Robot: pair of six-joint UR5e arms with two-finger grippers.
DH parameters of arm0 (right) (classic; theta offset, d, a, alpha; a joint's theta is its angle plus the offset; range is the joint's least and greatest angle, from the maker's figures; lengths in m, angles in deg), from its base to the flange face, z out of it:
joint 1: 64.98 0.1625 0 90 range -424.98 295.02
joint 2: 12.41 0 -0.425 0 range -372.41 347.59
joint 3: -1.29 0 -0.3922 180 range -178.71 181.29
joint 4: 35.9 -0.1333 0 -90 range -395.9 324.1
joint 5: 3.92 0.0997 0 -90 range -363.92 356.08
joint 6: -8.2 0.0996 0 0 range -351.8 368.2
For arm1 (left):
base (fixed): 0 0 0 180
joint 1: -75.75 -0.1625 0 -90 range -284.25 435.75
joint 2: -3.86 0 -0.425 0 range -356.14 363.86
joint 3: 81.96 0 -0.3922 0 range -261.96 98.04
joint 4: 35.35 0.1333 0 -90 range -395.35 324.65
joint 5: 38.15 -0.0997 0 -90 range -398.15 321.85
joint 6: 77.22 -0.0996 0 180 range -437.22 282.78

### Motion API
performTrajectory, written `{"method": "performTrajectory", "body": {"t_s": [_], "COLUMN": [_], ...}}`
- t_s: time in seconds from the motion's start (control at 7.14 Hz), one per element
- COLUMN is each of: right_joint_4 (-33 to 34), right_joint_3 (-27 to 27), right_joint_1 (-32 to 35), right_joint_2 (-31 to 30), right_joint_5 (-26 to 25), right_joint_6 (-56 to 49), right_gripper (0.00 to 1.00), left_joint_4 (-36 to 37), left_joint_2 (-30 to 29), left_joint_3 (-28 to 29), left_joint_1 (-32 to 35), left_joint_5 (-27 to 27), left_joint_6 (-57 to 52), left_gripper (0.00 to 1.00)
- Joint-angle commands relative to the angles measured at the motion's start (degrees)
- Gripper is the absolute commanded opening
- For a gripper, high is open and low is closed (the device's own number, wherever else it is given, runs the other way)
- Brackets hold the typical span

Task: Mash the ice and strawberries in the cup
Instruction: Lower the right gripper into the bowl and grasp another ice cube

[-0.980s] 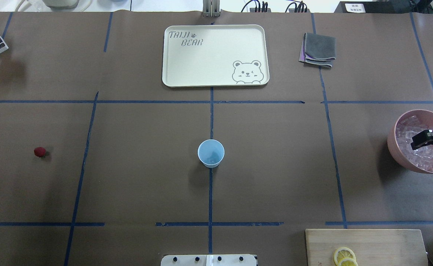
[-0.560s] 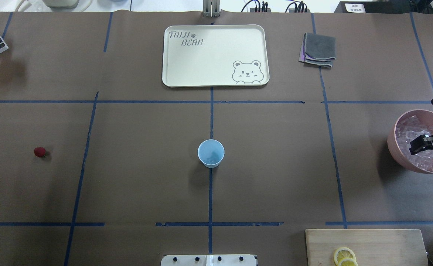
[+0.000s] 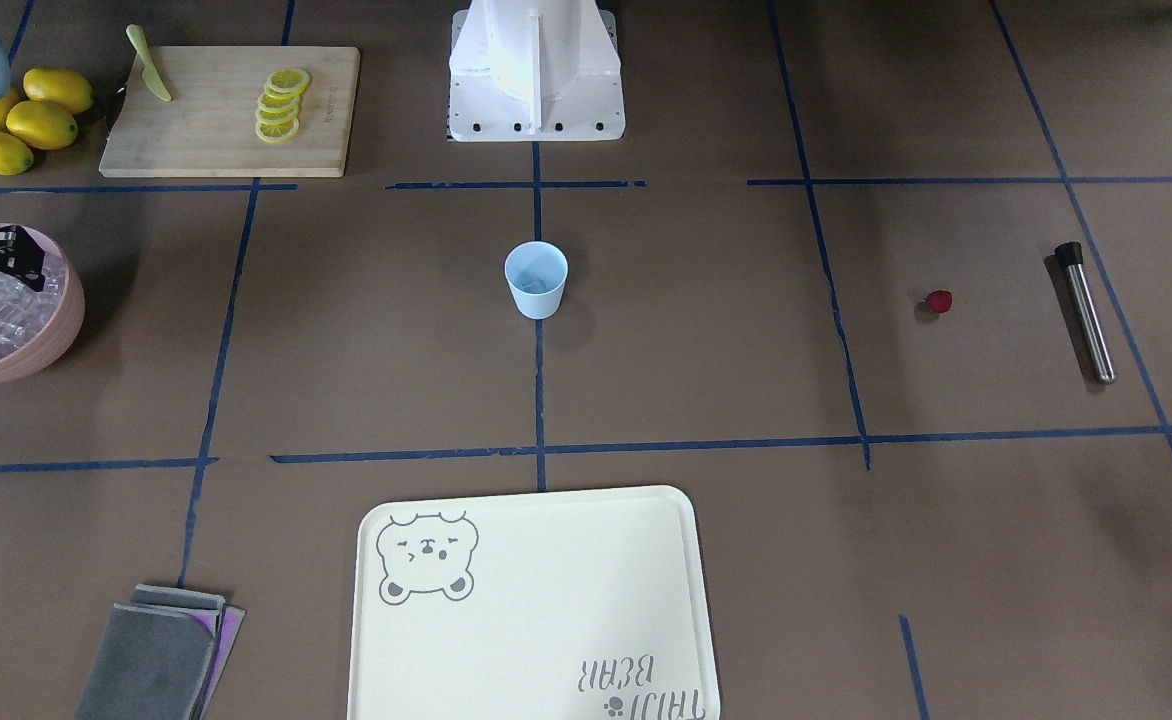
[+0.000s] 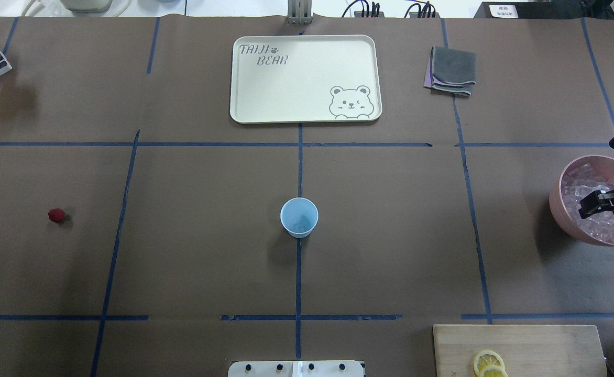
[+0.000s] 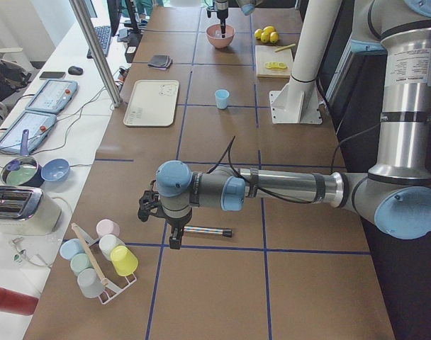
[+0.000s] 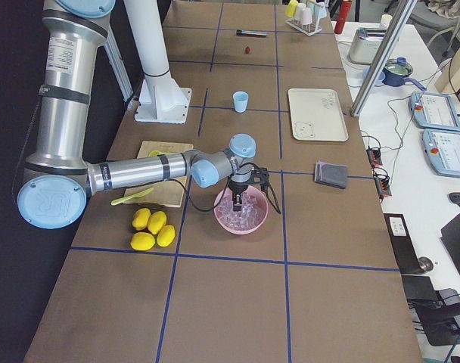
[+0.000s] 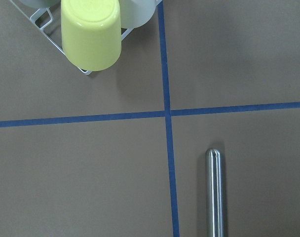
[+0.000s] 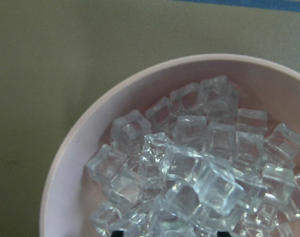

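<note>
The pale blue cup [image 4: 299,217] stands upright at the table's centre, apart from both arms. One dark red strawberry [image 4: 56,215] lies far to the left. A heap of clear ice [image 8: 189,168] fills the pink bowl [image 4: 561,209] at the right edge. My right gripper [image 4: 590,207] hangs over that ice inside the bowl. Its two dark fingertips [image 8: 118,232] show apart in the right wrist view, open, with cubes between them. My left gripper [image 5: 159,212] hovers near a steel muddler [image 7: 214,192]. I cannot tell its state.
A cream bear tray [image 4: 305,78] and a folded grey cloth [image 4: 451,70] lie at the far side. A cutting board [image 3: 231,110] with lemon slices and whole lemons [image 3: 21,120] sit near the bowl. A cup rack with a yellow cup [image 7: 91,34] stands by the left arm.
My right gripper has shifted slightly left and toward the robot over the pink bowl, closer to the ice. The cup, strawberry and muddler have stayed put.
</note>
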Motion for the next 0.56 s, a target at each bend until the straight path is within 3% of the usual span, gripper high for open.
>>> {"method": "performTrajectory", "body": {"t_s": [0.0, 0.42], "right_joint_4": [0.0, 0.0], "right_joint_3": [-0.1, -0.3], "right_joint_1": [0.1, 0.1], "right_joint_2": [0.0, -0.5], "right_joint_5": [0.0, -0.1], "right_joint_6": [-0.2, -0.2], "right_gripper": [0.70, 0.70], "left_joint_4": [0.1, 0.1], "left_joint_2": [0.0, 0.0], "left_joint_3": [-0.3, -0.5], "left_joint_1": [0.1, 0.1], "left_joint_5": [0.0, 0.0], "left_joint_6": [0.1, 0.1], "left_gripper": [1.00, 1.00]}}
